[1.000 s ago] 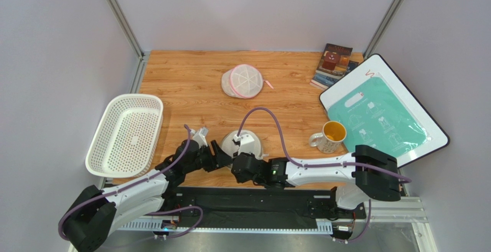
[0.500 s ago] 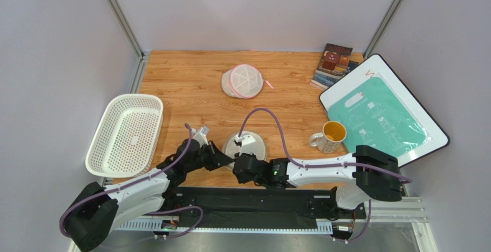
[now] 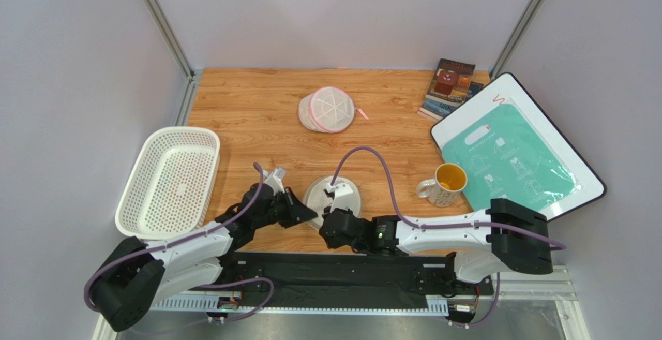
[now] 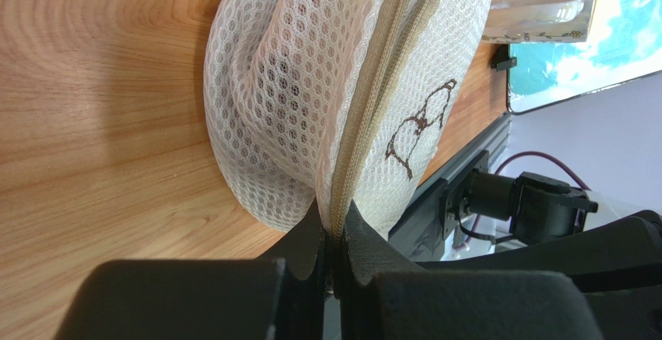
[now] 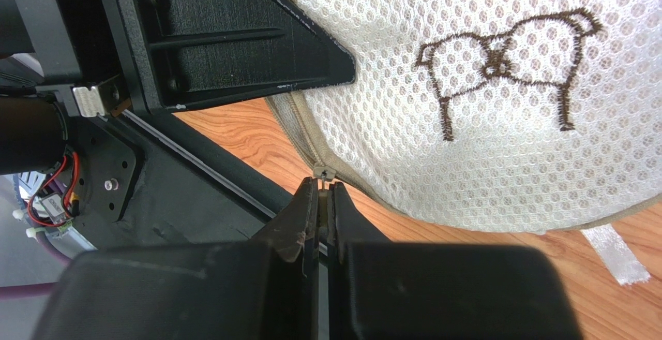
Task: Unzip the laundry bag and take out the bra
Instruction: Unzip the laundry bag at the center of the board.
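The laundry bag (image 3: 334, 197), a round white mesh pouch with a dark bra pictogram (image 5: 497, 64), lies near the table's front edge between my two grippers. My left gripper (image 4: 336, 235) is shut on the bag's beige zip rim (image 4: 365, 130) at its left side. In the top view that left gripper (image 3: 310, 215) touches the bag's near-left edge. My right gripper (image 5: 325, 194) is shut on the small metal zip pull (image 5: 324, 173) at the bag's near edge, and from above the right gripper (image 3: 330, 218) sits just below the bag. The bra is hidden.
A white perforated basket (image 3: 167, 181) stands at the left. A pink-trimmed mesh pouch (image 3: 330, 109) lies further back. A mug (image 3: 444, 183) stands right of the bag. Books (image 3: 451, 84) and a white board with a teal sheet (image 3: 513, 150) are at the right.
My left gripper has shut on the bag's zip rim. The right arm has shifted slightly right and nearer, and the bag has flattened and turned a little.
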You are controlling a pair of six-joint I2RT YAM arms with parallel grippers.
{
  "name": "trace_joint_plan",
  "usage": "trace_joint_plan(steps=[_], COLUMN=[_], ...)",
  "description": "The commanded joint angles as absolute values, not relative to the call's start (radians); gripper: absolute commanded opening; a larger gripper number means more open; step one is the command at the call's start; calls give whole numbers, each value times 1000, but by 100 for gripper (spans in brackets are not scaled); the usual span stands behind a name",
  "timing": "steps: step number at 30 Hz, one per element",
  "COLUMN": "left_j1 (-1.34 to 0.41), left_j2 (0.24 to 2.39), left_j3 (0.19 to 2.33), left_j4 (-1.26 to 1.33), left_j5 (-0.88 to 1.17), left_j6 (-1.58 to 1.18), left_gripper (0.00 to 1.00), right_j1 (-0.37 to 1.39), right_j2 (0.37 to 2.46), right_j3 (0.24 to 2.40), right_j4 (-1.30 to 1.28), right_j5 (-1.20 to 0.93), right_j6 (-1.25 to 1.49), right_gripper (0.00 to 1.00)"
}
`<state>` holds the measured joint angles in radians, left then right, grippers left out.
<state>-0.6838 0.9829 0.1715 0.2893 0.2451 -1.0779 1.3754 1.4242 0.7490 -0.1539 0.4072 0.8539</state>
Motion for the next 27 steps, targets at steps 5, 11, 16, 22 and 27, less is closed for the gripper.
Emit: trace_joint_plan(steps=[5, 11, 16, 22, 27], left_j1=[-664, -638, -624, -615, -611], left_j2=[1038, 1034, 1020, 1008, 985], left_j3=[218, 216, 213, 209, 201], left_j4=[328, 328, 318, 308, 295], left_j5=[192, 212, 221, 235, 238], left_j6=[-1062, -1055, -1049, -1042, -1039], left_gripper=[0, 0, 0, 0, 0], right_j1=[1397, 1399, 1397, 1388, 1364], right_j2=[1370, 1332, 1287, 1237, 1192], right_j3=[704, 658, 627, 600, 561], right_j4=[-176, -201, -229, -268, -279], right_j5=[437, 457, 482, 520, 531], right_j6=[897, 917, 930, 936, 940], right_gripper=[0, 0, 0, 0, 0])
